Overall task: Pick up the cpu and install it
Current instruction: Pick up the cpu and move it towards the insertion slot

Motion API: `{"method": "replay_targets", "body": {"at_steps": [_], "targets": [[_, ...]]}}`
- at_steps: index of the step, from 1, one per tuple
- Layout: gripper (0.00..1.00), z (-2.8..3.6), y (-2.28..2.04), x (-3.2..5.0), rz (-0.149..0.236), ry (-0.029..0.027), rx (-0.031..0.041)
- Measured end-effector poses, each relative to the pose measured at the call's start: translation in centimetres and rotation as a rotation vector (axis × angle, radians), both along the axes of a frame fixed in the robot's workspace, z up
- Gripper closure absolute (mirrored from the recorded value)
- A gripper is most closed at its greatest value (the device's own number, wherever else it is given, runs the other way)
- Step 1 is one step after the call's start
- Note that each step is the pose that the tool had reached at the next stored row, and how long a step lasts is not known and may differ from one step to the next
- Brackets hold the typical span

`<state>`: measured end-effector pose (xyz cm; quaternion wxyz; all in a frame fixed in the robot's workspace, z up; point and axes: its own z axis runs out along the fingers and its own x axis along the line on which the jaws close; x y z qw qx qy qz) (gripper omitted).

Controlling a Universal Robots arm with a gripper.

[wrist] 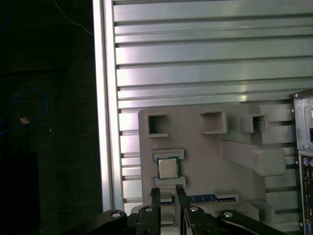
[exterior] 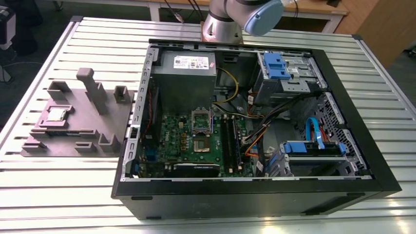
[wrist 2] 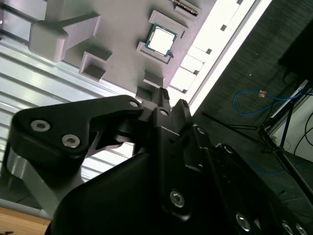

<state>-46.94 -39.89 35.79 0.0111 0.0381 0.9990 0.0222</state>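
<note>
The cpu [exterior: 57, 114], a small square chip with a silver top, lies flat in a recess of the grey plastic fixture [exterior: 85, 129] on the exterior view's left. It also shows as the cpu [wrist 2: 161, 40] in the second wrist view and the cpu [wrist: 167, 169] in the first wrist view. My gripper [wrist: 167, 192] hangs well above the fixture, off to the side of the chip, and touches nothing. Its two thin black fingers [wrist: 155, 195] stand a little apart with nothing between them. The gripper [wrist 2: 172, 99] points toward the fixture's edge. The motherboard's socket [exterior: 202, 142] lies uncovered inside the computer case.
The open black computer case [exterior: 364, 161] fills the table's middle, holding a grey power supply [exterior: 188, 63], cables and blue drive brackets [exterior: 276, 66]. Upright blocks [exterior: 87, 85] rise from the fixture near the chip. The slatted metal table [wrist: 205, 54] ends beside the fixture, with dark floor beyond.
</note>
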Motion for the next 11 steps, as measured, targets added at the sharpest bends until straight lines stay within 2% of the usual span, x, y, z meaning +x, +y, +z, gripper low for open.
{"method": "replay_targets", "body": {"at_steps": [1,2,5,7,8,11], "targets": [[0.71,0.00,0.00,-0.01,0.000,0.0000,0.0001],[0.71,0.00,0.00,-0.01,0.000,0.0000,0.0001],[0.53,0.00,0.00,-0.02,0.000,0.0000,0.0000],[0.53,0.00,0.00,-0.02,0.000,0.0000,0.0000],[0.47,0.00,0.00,-0.02,0.002,0.0001,-0.0001],[0.47,-0.05,0.01,-0.02,0.019,0.0001,-0.0008]]}}
